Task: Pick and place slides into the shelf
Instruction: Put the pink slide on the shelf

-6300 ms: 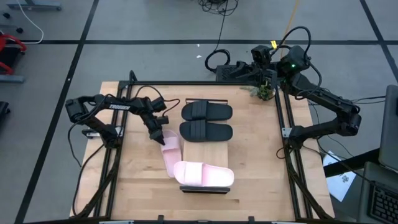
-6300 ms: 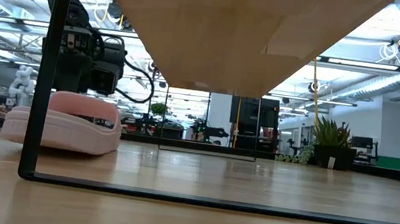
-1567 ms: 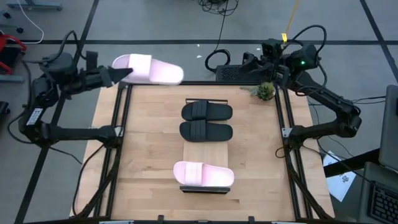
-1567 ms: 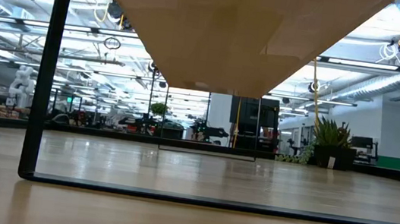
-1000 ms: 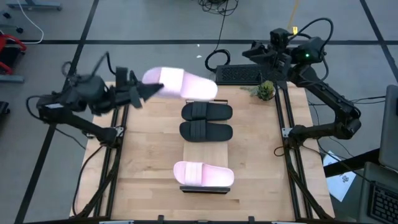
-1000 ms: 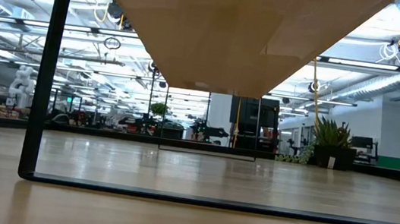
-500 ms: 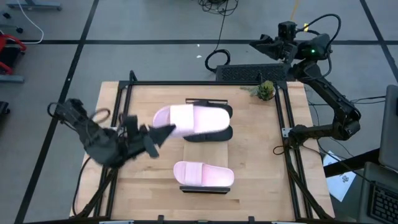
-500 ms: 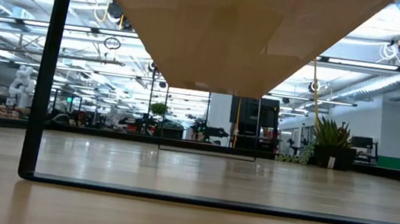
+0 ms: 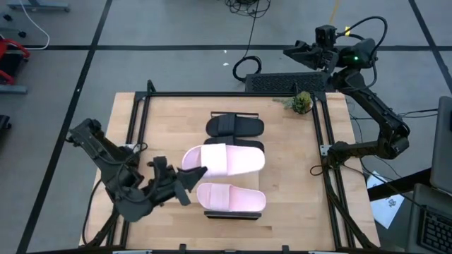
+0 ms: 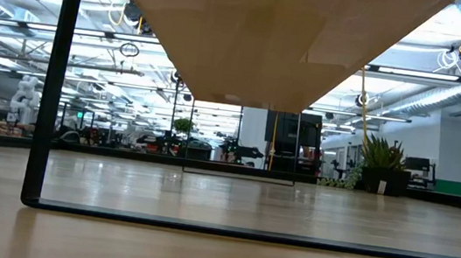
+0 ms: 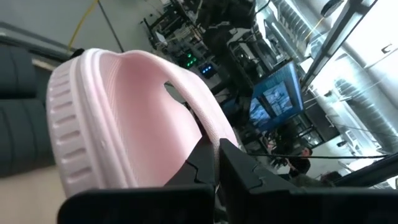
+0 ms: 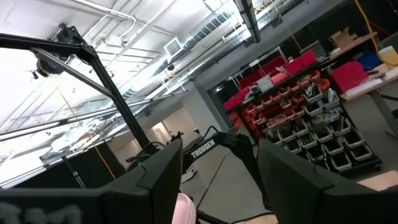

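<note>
My left gripper (image 9: 192, 174) is shut on a pale pink slide (image 9: 226, 159), held over the middle of the shelf (image 9: 234, 180). Under it a black slide (image 9: 258, 146) is mostly hidden. Another black slide (image 9: 234, 126) lies on the shelf's far end and a second pink slide (image 9: 231, 197) on its near end. My right gripper (image 9: 291, 51) hangs open beyond the table's far right corner, with nothing between its fingers (image 12: 158, 171). The low view shows the shelf's underside (image 10: 259, 36), the bare table top below it and the plant. My left gripper pinches the edge of the slide's strap (image 11: 65, 124) between its two fingers. The fingers come level from the table's left and near side, along the slide. The slide is lifted clear, strap up and roughly level.
A small potted plant (image 9: 301, 103) stands at the table's far right corner. Black frame rails (image 9: 141, 134) run along the table's sides. A dark flat unit and cables (image 9: 279, 82) lie beyond the far edge. Bare wood (image 9: 289, 176) lies to the right of the shelf.
My left gripper has swung from the table's far left corner toward the near edge and down, still shut on the pink slide. The slide has gone from above the far edge to over the shelf's middle, now covering the nearer black slide.
</note>
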You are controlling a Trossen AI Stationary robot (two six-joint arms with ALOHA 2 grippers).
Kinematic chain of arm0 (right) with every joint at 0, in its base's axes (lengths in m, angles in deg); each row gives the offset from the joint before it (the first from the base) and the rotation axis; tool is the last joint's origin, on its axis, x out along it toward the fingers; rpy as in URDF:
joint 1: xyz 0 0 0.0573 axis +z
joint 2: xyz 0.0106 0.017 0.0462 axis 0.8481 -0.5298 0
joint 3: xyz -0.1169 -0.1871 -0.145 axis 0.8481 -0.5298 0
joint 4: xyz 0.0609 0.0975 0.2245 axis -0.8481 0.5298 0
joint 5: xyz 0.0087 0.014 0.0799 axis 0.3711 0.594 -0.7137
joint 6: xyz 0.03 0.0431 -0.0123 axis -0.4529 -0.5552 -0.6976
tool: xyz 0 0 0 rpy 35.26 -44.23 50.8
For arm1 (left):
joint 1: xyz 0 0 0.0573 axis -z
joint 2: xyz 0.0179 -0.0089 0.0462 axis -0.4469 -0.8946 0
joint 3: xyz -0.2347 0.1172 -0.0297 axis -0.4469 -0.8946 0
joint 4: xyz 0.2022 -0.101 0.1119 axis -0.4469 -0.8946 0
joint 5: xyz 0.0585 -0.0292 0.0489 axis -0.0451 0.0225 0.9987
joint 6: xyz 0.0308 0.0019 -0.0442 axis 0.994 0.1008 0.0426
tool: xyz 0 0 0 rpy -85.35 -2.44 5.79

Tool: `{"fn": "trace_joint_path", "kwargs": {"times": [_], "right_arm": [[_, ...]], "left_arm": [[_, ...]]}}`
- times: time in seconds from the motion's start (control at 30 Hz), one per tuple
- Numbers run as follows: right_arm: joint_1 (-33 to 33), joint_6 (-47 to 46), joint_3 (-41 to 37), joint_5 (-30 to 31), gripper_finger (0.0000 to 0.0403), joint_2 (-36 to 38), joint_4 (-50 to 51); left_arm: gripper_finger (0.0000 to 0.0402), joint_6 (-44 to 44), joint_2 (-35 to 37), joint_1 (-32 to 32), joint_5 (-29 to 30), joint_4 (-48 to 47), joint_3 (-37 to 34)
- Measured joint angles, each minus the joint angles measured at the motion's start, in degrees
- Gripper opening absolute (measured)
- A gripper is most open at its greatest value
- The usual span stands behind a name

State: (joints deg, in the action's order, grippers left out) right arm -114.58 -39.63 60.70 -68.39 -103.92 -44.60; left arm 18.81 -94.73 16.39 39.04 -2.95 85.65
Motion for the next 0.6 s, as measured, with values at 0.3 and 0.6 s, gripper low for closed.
{"fn": "trace_joint_path", "kwargs": {"times": [0.3,0.6], "right_arm": [[0.0,0.0,0.0,0.0,0.0196,0.0,-0.1],[0.0,0.1,0.0,0.1,0.0196,0.0,-0.2]], "left_arm": [[0.0000,-16.2,0.0,-2.2,-7.0,-10.7,-3.9],[0.0000,-22.7,0.2,-4.3,-12.7,-11.7,-8.7]]}}
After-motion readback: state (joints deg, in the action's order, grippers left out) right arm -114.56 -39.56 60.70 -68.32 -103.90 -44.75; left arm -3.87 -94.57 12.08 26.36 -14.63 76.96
